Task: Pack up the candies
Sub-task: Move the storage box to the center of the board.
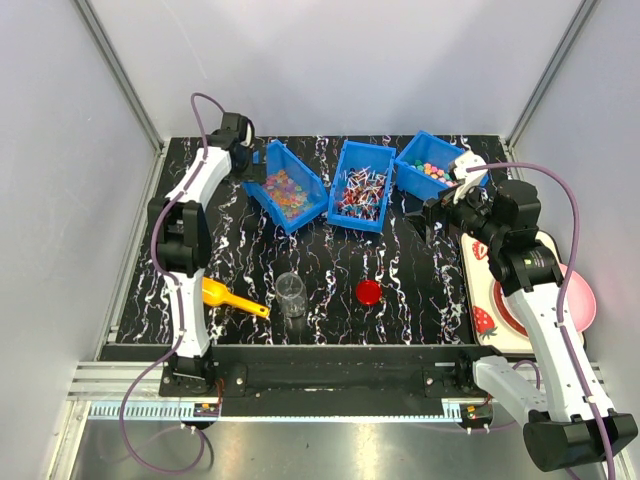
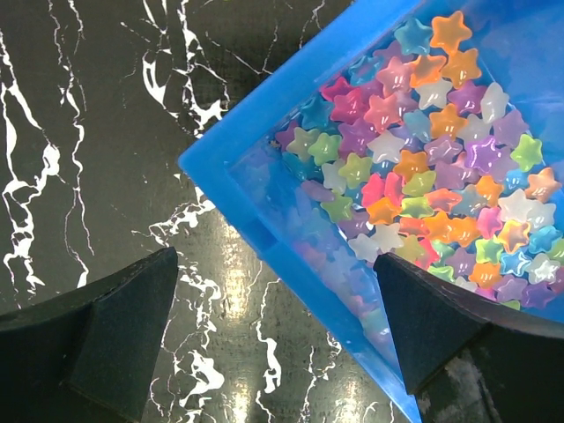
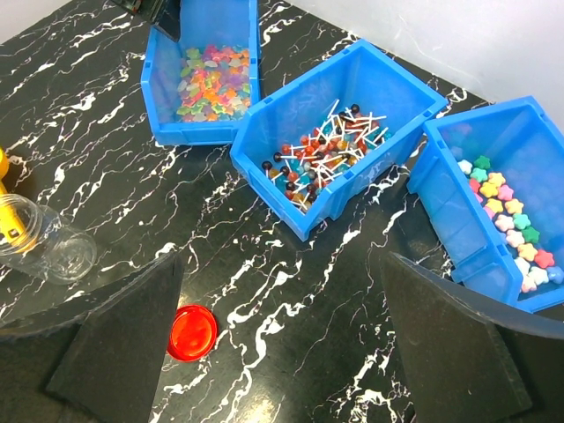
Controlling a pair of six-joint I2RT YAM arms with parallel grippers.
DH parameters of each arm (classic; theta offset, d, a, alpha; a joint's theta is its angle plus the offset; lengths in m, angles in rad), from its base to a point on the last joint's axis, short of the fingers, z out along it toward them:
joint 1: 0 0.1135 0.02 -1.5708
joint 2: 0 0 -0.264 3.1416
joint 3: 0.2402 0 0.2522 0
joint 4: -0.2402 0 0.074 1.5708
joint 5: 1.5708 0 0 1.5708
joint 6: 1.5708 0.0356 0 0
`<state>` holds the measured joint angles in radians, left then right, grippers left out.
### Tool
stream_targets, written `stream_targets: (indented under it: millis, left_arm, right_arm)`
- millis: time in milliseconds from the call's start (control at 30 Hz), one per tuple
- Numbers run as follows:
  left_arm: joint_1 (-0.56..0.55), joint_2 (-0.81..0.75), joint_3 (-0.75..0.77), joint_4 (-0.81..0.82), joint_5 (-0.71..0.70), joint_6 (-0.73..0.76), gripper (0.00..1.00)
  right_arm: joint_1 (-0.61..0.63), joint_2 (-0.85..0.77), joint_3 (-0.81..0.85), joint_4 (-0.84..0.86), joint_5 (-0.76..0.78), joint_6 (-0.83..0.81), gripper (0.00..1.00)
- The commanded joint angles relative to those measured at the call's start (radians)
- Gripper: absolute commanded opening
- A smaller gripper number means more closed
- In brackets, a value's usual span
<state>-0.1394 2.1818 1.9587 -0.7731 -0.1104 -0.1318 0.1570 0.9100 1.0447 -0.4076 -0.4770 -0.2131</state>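
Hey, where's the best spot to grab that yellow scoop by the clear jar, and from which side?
Best by its narrow handle: the yellow scoop lies flat with the handle pointing toward the clear jar. Come straight down from above, closing across it; the wider bowl end is partly under the left arm.

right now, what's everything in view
left bin: one, blue, back left
middle bin: one, blue, back centre
right bin: one, blue, back right
star candies: many, multicoloured, outer bins
lollipops: many, mixed, middle bin
jar: one, clear, front centre
lid: one, red, right of jar
scoop: one, yellow, left of jar
plate: one, pink, far right
tray: one, white, under plate
left pincer: one, black, open over left bin
right pincer: one, black, open near right bin
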Motion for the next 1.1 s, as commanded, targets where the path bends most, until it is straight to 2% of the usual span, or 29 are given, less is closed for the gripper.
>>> stream_targets:
  millis: [0, 233, 533, 1067]
  left_arm:
    - [0.029, -0.005, 0.037, 0.017, -0.028, -0.020, 0.98]
    - [0.076, -0.033, -0.012, 0.034, -0.014, -0.028, 0.89]
    - [0.112, -0.066, -0.063, 0.043, -0.011, -0.028, 0.82]
    - [0.211, -0.204, -0.214, 0.060, 0.002, -0.020, 0.80]
  right_arm:
    - [0.006, -0.014, 0.000, 0.044, -0.025, 0.000, 1.00]
    - [0.006, -0.014, -0.002, 0.043, -0.029, 0.001, 1.00]
    - [0.006, -0.019, -0.005, 0.043, -0.032, 0.003, 1.00]
    - [0.006, 0.004, 0.011, 0.030, -0.049, 0.020, 1.00]
